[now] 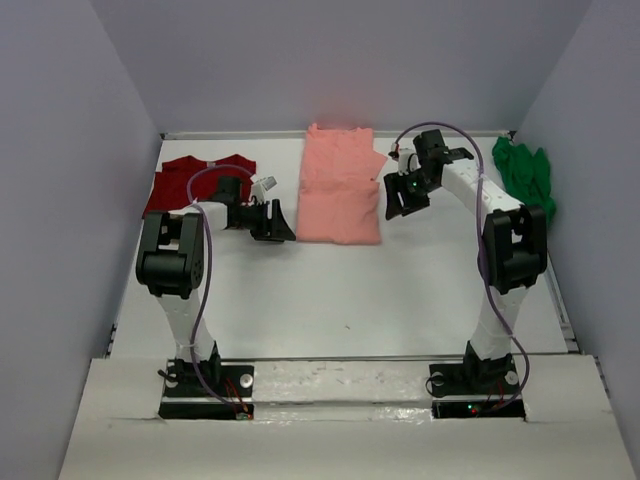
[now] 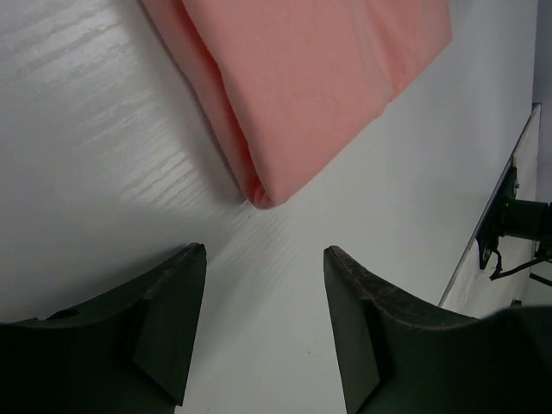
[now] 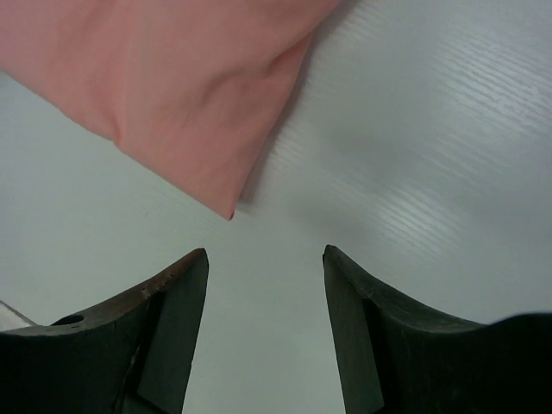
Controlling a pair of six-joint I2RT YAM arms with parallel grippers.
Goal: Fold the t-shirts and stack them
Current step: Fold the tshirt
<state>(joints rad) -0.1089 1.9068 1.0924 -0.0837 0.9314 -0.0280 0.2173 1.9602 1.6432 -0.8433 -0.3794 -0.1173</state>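
White table (image 1: 350, 300), near to far: around mid-table, the left gripper (image 2: 263, 254) hovers with jaws apart and empty at the 8 o'clock corner of the folded salmon-pink t-shirt (image 1: 338, 185). The right gripper (image 3: 266, 254), likewise parted on nothing, hangs at its 3 o'clock edge. The cloth looks light, soft and limp, and is best pinched at a layered corner. Farther back, the dark red t-shirt (image 1: 200, 180) lies at 10 o'clock and the green t-shirt (image 1: 525, 175) is bunched at 2. Neither blocks the way.
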